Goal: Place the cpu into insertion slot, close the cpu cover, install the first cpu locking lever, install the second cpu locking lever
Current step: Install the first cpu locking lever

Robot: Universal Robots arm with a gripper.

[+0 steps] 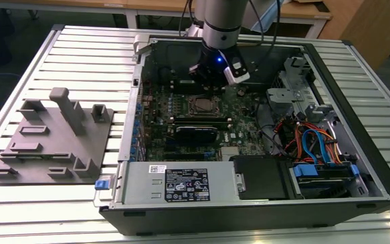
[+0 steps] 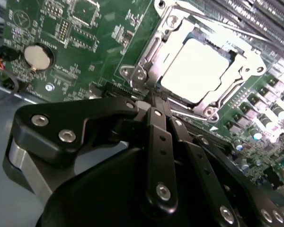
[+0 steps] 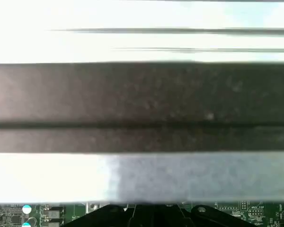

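Note:
The cpu (image 2: 199, 66) lies flat in its socket on the green motherboard; its silver top glares bright. In the exterior view the cpu (image 1: 201, 105) sits mid-board, just below the arm. The cpu cover (image 2: 221, 94) is down over it and frames the chip. A thin metal lever (image 2: 141, 56) runs along one side of the socket and ends in a curl at the near corner. My gripper (image 2: 154, 97) is shut with nothing between its fingers, and its tips are right at that corner. In the exterior view, the gripper (image 1: 208, 86) hangs inside the open case above the socket.
A coin battery (image 2: 38, 56) and memory slots (image 2: 255, 14) flank the socket. The case's dark wall (image 3: 142, 109) stands close by the wrist. A grey fixture plate (image 1: 53, 137) lies at the exterior view's left. The power supply (image 1: 181, 183) and cables (image 1: 317, 142) fill the front.

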